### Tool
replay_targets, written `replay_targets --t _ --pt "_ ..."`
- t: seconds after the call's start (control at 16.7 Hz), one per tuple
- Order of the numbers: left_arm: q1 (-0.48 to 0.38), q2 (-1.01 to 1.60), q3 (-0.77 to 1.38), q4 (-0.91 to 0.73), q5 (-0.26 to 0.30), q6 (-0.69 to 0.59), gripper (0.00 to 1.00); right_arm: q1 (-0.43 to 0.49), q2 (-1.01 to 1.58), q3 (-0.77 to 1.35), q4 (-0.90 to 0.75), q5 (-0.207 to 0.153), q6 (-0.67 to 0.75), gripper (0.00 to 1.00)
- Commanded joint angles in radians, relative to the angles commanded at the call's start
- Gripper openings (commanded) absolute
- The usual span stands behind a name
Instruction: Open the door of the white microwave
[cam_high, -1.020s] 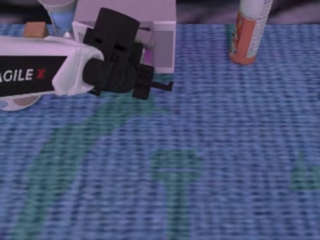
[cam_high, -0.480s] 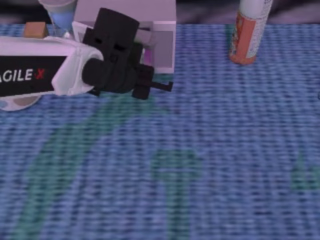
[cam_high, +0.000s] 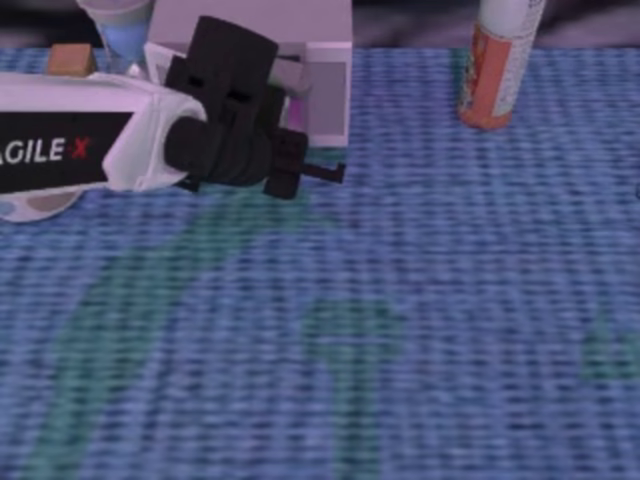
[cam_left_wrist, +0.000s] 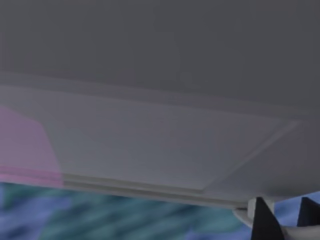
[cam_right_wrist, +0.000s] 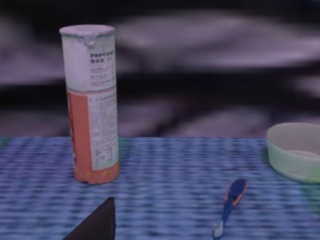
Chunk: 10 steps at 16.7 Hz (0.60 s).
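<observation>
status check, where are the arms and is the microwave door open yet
Left gripper at the white microwave front, far left of table. Door swung partly out, pinkish floor showing. Right arm out of top view. Nothing blocking.

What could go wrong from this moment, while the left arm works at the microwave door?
1. The left gripper sits tight against the white microwave, and the arm hides the door in the top view, so a slip might go unnoticed.
2. The microwave looks small and light; a pull may drag the whole box rather than swing the door.
3. A small brown block and a light-blue item stand just behind the arm and could be bumped.
</observation>
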Motion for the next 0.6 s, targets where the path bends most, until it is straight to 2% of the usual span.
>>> replay_targets --t 0.3,0.6 --pt "0.0 0.0 0.0 0.0 0.0 0.0 0.0 0.0 0.0 0.0 0.0 0.0 0.0 1.0" --pt "0.006 -0.014 -0.022 0.005 0.03 0.028 0.0 0.0 0.0 0.0 0.0 0.0 0.0 1.0"
